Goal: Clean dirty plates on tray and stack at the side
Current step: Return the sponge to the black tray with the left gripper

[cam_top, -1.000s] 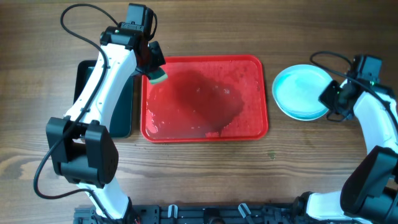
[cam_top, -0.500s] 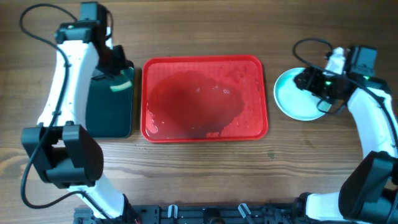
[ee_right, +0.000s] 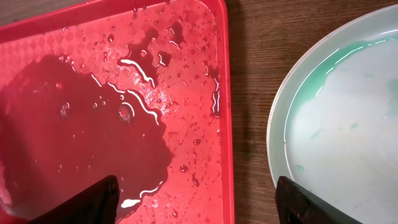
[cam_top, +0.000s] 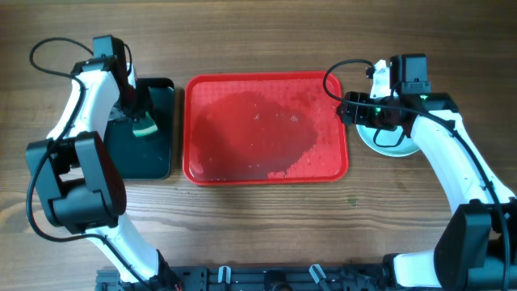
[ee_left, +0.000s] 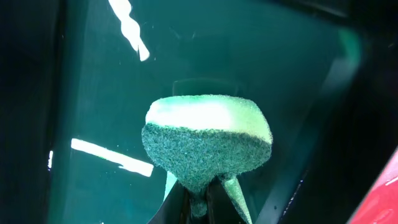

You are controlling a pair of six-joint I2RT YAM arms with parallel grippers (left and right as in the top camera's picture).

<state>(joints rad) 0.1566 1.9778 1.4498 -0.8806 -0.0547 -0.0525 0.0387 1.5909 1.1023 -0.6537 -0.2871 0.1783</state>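
Note:
The red tray [cam_top: 266, 129] lies mid-table, wet and with no plates on it; the right wrist view shows its puddled floor [ee_right: 124, 93]. Light cyan plates [cam_top: 386, 147] sit stacked on the wood to its right, partly under my right arm, the top one [ee_right: 348, 118] with faint green streaks. My right gripper [cam_top: 349, 109] [ee_right: 199, 208] is open and empty, spanning the tray's right rim and the plate's edge. My left gripper [cam_top: 141, 120] [ee_left: 199, 202] is shut on a green sponge [cam_top: 145, 128] [ee_left: 208, 140] over the dark tray.
The narrow dark green tray [cam_top: 153, 158] [ee_left: 249, 56] lies just left of the red tray, glossy under the sponge. Bare wooden table surrounds both trays. Cables loop off each arm near the back edge.
My left arm carried the sponge from the red tray's back-left corner over to the dark tray. My right gripper opened and moved left from the plates to the tray's right rim.

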